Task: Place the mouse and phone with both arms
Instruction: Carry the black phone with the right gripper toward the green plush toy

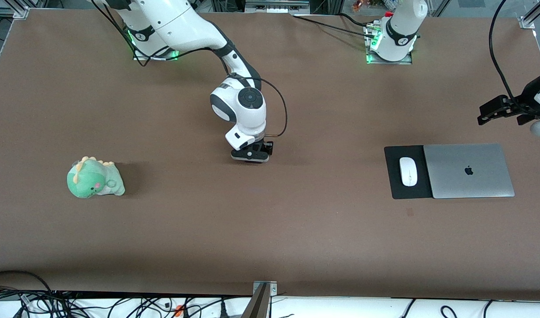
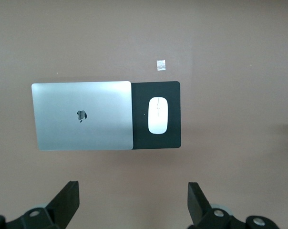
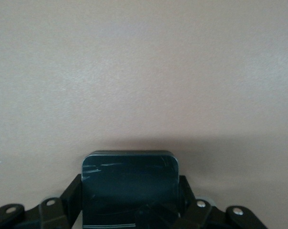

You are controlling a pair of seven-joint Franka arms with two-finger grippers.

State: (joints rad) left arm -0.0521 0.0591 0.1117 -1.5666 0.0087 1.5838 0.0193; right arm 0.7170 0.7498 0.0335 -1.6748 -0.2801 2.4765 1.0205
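Right wrist view: right gripper (image 3: 129, 210) clamped on the phone (image 3: 129, 183) at table (image 1: 296, 229) centre. Left gripper (image 2: 133, 205) waits, jaws apart, above the mouse (image 1: 408, 171) on its mat (image 1: 395, 187) beside the laptop (image 1: 468, 170).

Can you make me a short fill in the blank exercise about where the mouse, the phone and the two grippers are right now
1. The white mouse lies on the black ____, beside the closed silver laptop.
2. The right gripper, low at the middle of the table, is shut on the ____.
3. The left gripper, up in the air, has its fingers ____.
4. The green plush dinosaur sits toward the ____ arm's end of the table.

Missing words: mouse mat; phone; open; right
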